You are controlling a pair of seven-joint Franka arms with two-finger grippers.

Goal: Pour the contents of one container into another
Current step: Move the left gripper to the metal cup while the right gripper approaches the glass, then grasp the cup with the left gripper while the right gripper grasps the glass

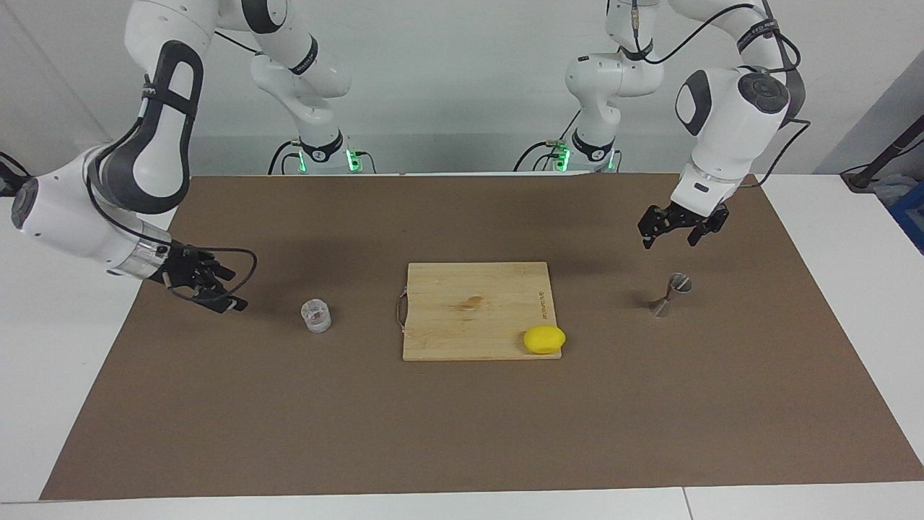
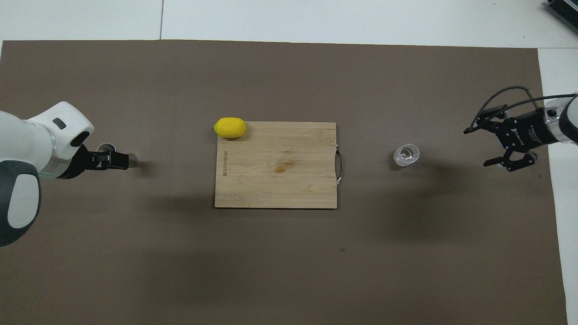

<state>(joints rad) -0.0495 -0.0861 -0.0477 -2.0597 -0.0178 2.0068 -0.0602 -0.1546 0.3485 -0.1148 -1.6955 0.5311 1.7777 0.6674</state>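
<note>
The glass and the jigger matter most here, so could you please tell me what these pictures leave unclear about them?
- Glass: clear in both views; any liquid inside cannot be made out.
- Jigger: too small in the facing view to see inside; in the overhead view the left gripper covers its middle.
- Right gripper: open and near the glass, short of it.

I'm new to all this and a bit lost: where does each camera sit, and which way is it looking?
Facing view: high across the table, looking toward the robots; both whole arms show, right tool low beside the glass tumbler, left tool over the jigger.
Overhead view: high above the robots' end, looking forward and steeply down; only the forearms and tools show, at the picture's side edges.
Shared: brown mat, cutting board, lemon, tumbler, jigger, turned half around.
</note>
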